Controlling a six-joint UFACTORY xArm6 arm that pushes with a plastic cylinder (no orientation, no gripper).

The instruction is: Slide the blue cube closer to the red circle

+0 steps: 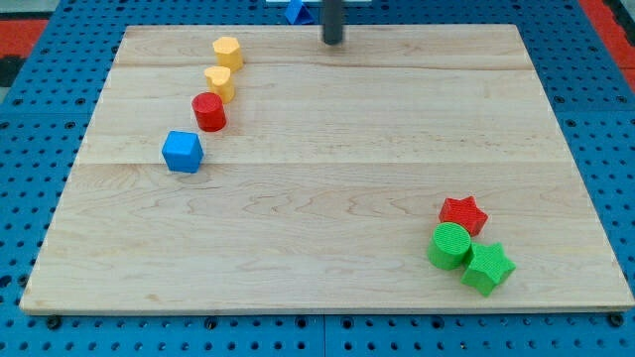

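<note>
The blue cube [183, 152] lies at the board's left, just below and left of the red circle [209, 112], with a small gap between them. My tip [332, 41] is at the view's top centre, near the board's top edge, far to the right and above both blocks. It touches no block.
Two yellow blocks [227, 52] [220, 82] line up above the red circle. A red star [463, 215], a green circle [449, 245] and a green star [487, 268] cluster at the bottom right. A blue block [295, 11] lies off the wooden board [327, 178] at the top.
</note>
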